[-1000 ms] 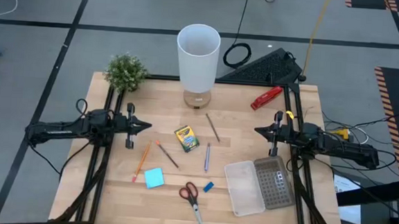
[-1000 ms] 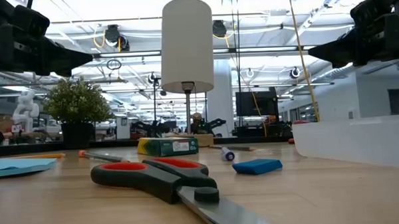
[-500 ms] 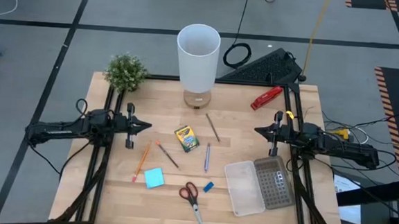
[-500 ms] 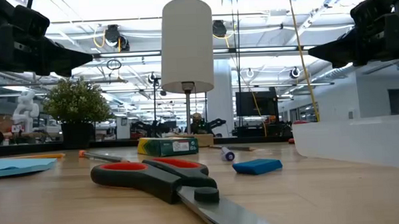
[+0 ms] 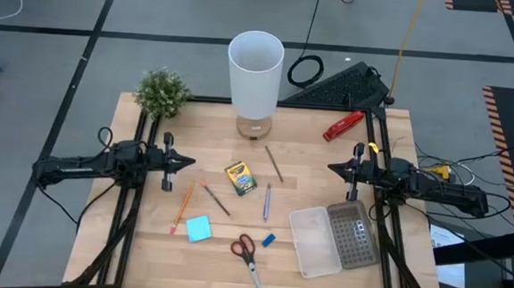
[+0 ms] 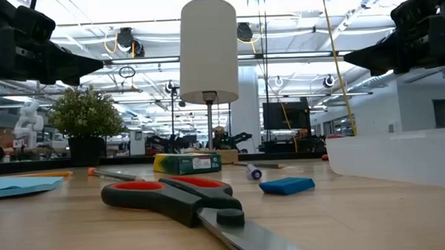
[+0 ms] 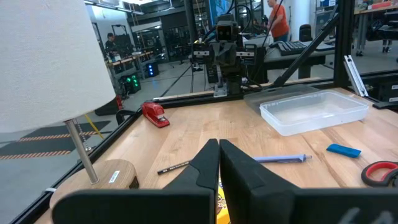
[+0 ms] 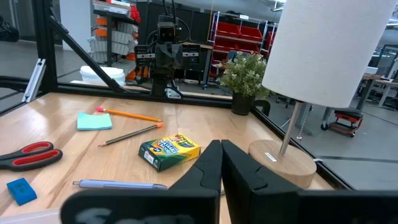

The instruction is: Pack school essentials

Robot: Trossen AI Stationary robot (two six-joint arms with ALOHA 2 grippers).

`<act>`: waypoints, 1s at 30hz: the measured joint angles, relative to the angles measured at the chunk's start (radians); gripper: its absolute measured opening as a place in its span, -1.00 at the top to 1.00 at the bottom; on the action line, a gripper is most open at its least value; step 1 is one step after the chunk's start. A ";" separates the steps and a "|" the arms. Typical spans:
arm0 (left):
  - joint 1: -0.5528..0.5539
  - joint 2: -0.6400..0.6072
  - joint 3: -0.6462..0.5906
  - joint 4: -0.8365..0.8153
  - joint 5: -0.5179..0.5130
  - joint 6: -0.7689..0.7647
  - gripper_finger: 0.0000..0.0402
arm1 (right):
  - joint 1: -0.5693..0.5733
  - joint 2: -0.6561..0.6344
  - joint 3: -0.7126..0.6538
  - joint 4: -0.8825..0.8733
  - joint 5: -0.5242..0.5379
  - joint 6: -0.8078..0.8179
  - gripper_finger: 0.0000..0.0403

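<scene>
Hovering above the table's left edge, the left gripper [image 5: 190,163] has its fingers pressed together and holds nothing. Moving rightward across the wooden table [image 5: 318,174]: orange pencil [image 5: 181,208], blue sticky-note pad [image 5: 198,228], brown pencil [image 5: 217,200], yellow-green crayon box [image 5: 241,178], red-handled scissors [image 5: 247,253], blue pen [image 5: 267,201], tiny blue eraser [image 5: 268,240], a second brown pencil [image 5: 275,163]. An open clear case [image 5: 332,239] lies near the right edge. The right gripper [image 5: 331,169] hovers above it, fingers closed together, empty.
</scene>
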 joint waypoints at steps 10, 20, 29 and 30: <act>0.000 0.000 0.000 0.000 0.000 0.000 0.92 | 0.000 0.000 0.000 0.000 0.000 0.000 1.00; 0.000 0.000 0.000 0.000 0.000 0.000 0.92 | 0.000 0.000 0.000 0.000 0.000 0.000 1.00; 0.000 0.000 0.000 0.000 0.000 0.000 0.92 | 0.001 0.001 0.000 0.044 -0.002 0.104 1.00; 0.000 0.000 0.000 0.000 0.000 0.000 0.92 | 0.000 0.001 0.001 0.076 -0.021 0.104 1.00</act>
